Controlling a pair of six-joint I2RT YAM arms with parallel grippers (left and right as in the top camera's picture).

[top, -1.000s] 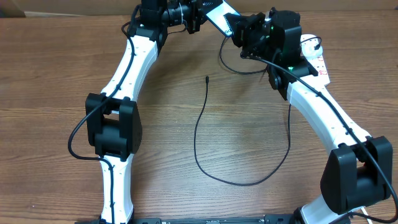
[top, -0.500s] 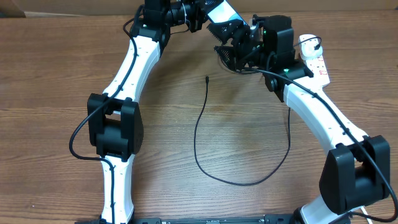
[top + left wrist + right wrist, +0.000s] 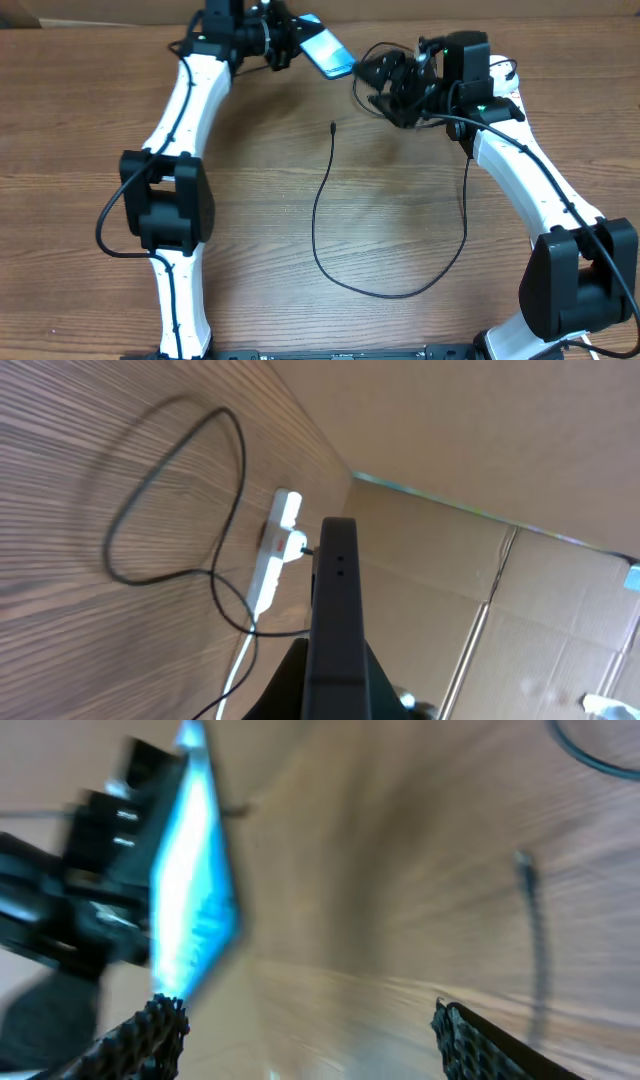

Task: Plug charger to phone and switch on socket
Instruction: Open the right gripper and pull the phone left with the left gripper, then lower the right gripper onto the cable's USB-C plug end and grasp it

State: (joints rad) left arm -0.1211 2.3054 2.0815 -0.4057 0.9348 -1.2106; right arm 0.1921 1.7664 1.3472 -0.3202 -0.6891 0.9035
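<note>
No text is legible: the phone (image 3: 327,50) screen is too blurred, the socket (image 3: 272,550) markings too small.

The wooden table (image 3: 60,100) carries the charger (image 3: 314,225) and the socket (image 3: 272,550).

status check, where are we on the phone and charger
Left gripper shut on phone, held up. Right gripper open, empty. Charger lying loose on table, tip not plugged in. Nothing blocking the tip.
</note>
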